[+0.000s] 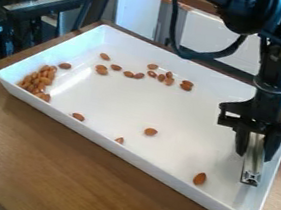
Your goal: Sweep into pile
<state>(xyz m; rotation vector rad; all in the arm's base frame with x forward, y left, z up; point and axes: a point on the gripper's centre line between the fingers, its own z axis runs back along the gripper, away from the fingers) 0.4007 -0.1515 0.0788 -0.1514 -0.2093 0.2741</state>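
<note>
Almonds, brown teardrops, lie heaped at the left of the glossy white tray, with strays across its upper and lower parts. The fingers pinch a grooved metal bar at the right — its narrow end could let some slip past, and a hard push might flick them out.

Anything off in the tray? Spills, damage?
Nothing stands out: white tray looks undamaged, no spill seen outside it. Loose almonds lie apart from the pile at image left, normal for an unfinished sweep.
</note>
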